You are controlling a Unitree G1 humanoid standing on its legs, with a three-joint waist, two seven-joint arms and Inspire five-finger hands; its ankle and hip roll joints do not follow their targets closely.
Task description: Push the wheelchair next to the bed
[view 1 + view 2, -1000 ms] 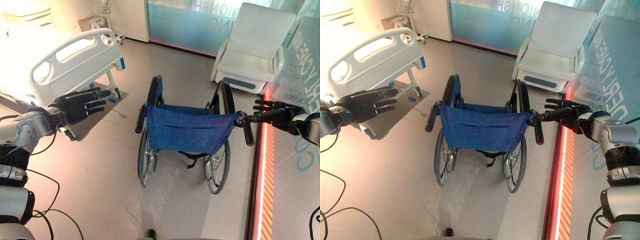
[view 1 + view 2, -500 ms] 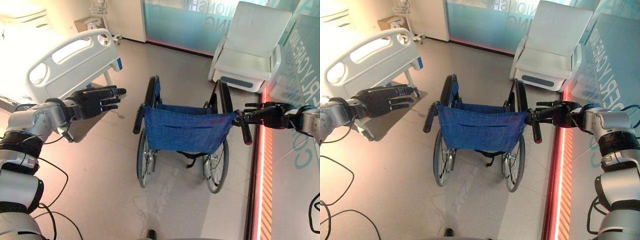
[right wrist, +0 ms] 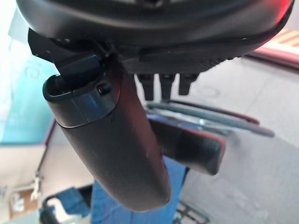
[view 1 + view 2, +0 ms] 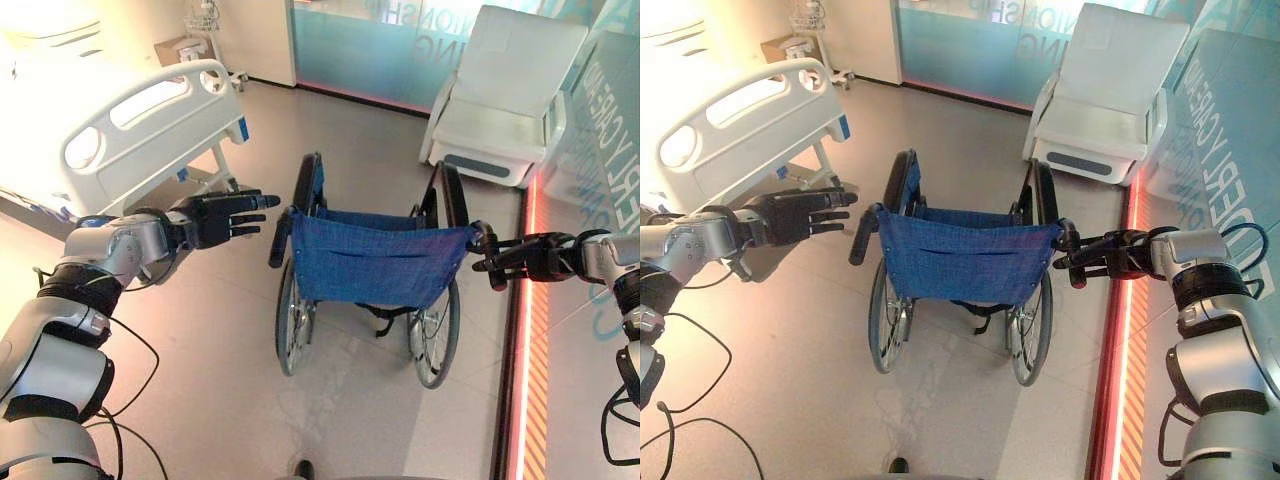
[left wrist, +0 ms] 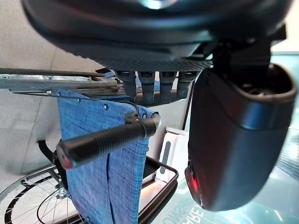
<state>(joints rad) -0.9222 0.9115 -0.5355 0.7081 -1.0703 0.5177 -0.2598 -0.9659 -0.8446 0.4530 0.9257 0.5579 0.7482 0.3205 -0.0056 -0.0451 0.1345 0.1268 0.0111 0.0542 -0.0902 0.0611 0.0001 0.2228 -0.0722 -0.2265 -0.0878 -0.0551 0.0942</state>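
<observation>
- The hospital bed [image 4: 110, 120] takes the far left, white footboard facing the middle of the room, well apart from the wheelchair.
- A white recliner chair [image 4: 505, 95] stands at the far right, against the frosted glass wall [image 4: 370, 45].
- And here is the wheelchair [image 4: 375, 265], dead centre on the pale floor [image 4: 200, 380], back towards us, blue fabric backrest [image 4: 375, 260] stretched between the two push handles, big spoked wheels either side.
- A glowing red strip [image 4: 520, 330] runs along the floor just right of the wheelchair.
- A small cart with a cardboard box [image 4: 178, 48] sits far back past the bed.
- Left hand [image 4: 222, 214] now: it hovers in the air between bed and wheelchair, fingers stretched out straight and released, tips near the left push handle [image 4: 280, 238] but not touching. The left wrist view shows that black grip [image 5: 105, 140] lying just past the fingers.
- Right hand [image 4: 530, 256] is level with the right push handle [image 4: 490, 262], fingers reaching out long towards it, loose, not wrapped round. Fingertips look to be right at the grip; I cannot tell if they touch.
</observation>
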